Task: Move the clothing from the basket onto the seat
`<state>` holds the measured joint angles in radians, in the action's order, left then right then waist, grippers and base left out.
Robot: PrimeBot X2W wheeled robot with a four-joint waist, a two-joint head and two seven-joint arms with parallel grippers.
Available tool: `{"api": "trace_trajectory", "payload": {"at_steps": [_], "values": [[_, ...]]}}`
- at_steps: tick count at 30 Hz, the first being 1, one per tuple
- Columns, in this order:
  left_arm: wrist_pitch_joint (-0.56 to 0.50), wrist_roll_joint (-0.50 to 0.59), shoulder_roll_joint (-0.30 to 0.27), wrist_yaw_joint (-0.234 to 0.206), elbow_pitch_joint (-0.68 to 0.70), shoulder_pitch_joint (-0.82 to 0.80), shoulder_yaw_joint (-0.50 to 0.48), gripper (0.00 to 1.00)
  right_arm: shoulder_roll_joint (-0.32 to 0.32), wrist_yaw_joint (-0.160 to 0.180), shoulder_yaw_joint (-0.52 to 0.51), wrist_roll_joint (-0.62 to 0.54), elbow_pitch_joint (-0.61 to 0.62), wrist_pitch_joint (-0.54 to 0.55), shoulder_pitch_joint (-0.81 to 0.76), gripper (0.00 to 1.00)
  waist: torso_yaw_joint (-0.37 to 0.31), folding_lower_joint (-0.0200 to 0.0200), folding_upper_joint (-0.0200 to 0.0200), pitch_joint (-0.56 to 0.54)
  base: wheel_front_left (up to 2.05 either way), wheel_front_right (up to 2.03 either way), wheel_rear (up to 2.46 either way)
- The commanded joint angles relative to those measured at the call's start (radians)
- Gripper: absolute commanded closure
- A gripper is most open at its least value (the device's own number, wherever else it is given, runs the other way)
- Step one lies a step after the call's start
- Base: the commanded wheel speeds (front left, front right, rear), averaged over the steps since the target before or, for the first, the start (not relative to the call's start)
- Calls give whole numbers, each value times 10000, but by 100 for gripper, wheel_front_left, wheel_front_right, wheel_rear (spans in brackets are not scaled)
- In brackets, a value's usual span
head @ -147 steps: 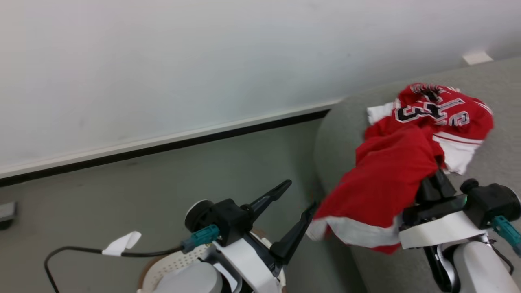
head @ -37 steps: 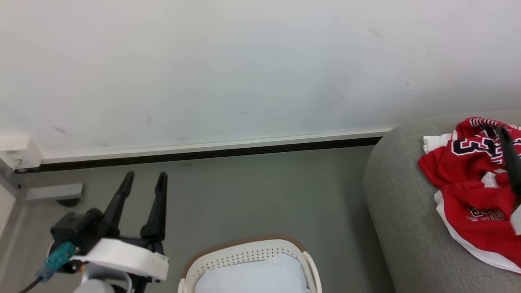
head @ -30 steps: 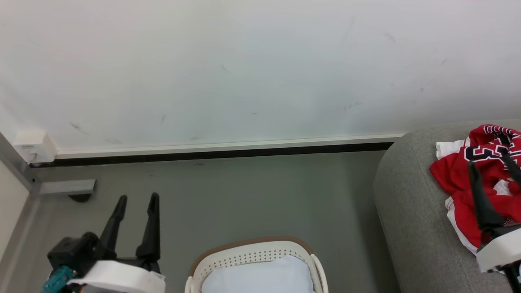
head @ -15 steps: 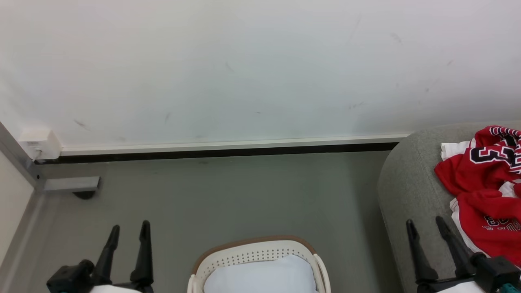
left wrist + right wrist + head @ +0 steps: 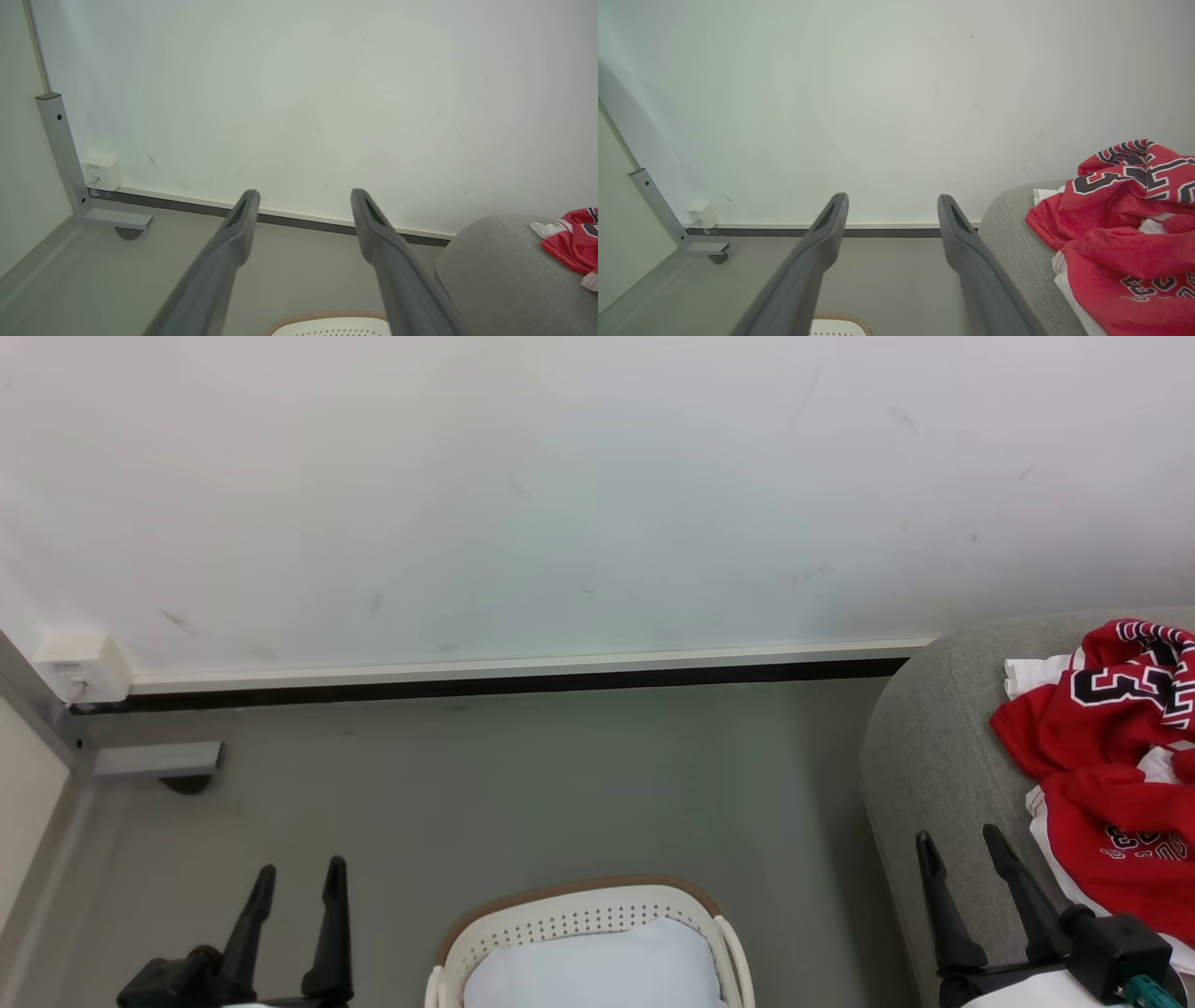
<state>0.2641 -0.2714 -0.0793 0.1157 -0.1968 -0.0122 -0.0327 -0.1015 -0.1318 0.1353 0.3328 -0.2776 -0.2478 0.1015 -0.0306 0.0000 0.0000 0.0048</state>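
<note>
I see the clothing heaped red and white on the seat at my right, block numerals facing up. The basket sits on the floor low in the middle, apart from the seat, its pale pad showing inside. My right gripper hovers over the seat's near edge, beside the heap, fingers spread, nothing between them. My left gripper hangs over the floor left of the basket, jaws spread too, empty.

Scuffed white wall, white skirting over a black strip along its base, grey floor, small white box far left, grey metal bracket just below it
</note>
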Motion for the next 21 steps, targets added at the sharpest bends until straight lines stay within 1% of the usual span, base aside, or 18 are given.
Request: {"api": "trace_trajectory", "payload": {"at_steps": [1,8,21], "values": [[3,142,14,42,-72,9,-90,0,-38,23,17,-64,-48,-83,129,0,-24,0,0,-8,0,0,0],[3,432,132,122,-180,-13,-203,0,29,23,130,-77,-264,-95,250,0,-82,0,0,-14,0,0,0],[3,533,219,151,-322,-82,-310,0,38,23,327,27,-495,-139,417,0,-94,0,0,-17,0,0,0]]}}
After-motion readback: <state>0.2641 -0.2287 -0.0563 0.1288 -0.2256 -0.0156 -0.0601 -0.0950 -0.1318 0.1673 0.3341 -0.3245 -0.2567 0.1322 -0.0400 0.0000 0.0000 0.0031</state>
